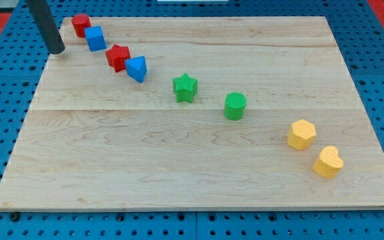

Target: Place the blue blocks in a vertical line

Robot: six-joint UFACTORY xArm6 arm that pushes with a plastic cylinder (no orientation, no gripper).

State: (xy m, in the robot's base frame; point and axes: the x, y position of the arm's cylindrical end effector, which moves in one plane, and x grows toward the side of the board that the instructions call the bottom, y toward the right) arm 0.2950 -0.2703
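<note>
A blue cube (95,38) stands near the board's top left corner, touching a red block (81,25) just up-left of it. A blue triangular block (137,69) lies lower right of the cube, touching a red star-shaped block (118,57) on its left. The two blue blocks lie on a diagonal, not one above the other. My tip (57,49) rests at the board's top left edge, left of the blue cube and apart from all blocks.
A green star (185,87) and a green cylinder (235,106) sit mid-board. A yellow hexagonal block (301,134) and a yellow heart (328,162) lie at the lower right. The wooden board (179,173) rests on a blue pegboard.
</note>
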